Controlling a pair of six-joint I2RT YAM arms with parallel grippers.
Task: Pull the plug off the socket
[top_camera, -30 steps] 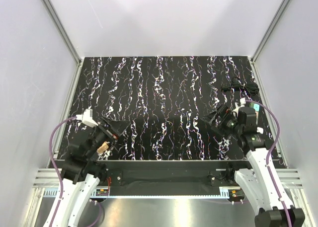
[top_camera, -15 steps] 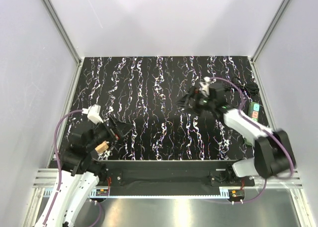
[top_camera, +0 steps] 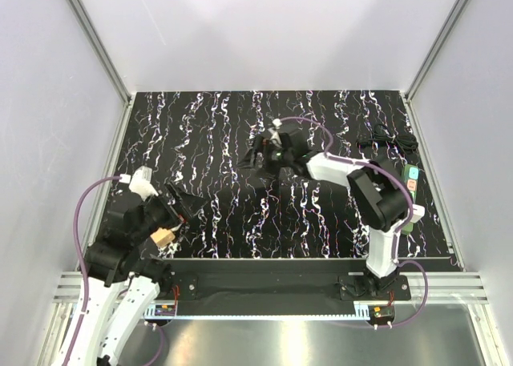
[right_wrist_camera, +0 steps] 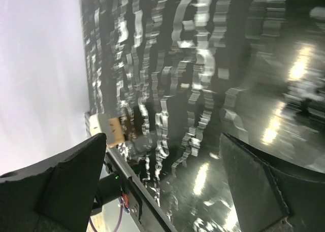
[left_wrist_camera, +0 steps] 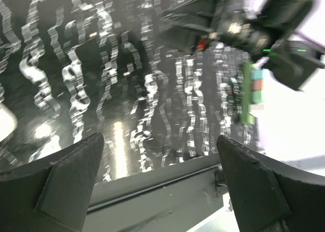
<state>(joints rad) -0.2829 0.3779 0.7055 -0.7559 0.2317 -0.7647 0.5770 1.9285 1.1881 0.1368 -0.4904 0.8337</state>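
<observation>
From above, the right gripper [top_camera: 255, 158] hangs spread wide over the middle of the marbled table [top_camera: 200, 126], with open room all round. The left gripper [top_camera: 191, 208], equally wide, sits near the front-left edge. The socket [top_camera: 411, 180] lies along the right edge, partly behind the right arm [top_camera: 385, 198], with a black cable bundle [top_camera: 389, 138] beyond it. Through the left wrist, the fingers stand apart and the socket lies far right. The right wrist view shows blurred tabletop.

Counter [top_camera: 240, 126]: glossy black, veined with wavy white streaks tinged purple. Socket [top_camera: 412, 176]: green strip bearing teal and salmon squares. Left arm [top_camera: 120, 318] and right arm [top_camera: 333, 167]: white links, black joints, purple cables [top_camera: 80, 218]; enclosure walls [top_camera: 264, 38] pale lavender-white.
</observation>
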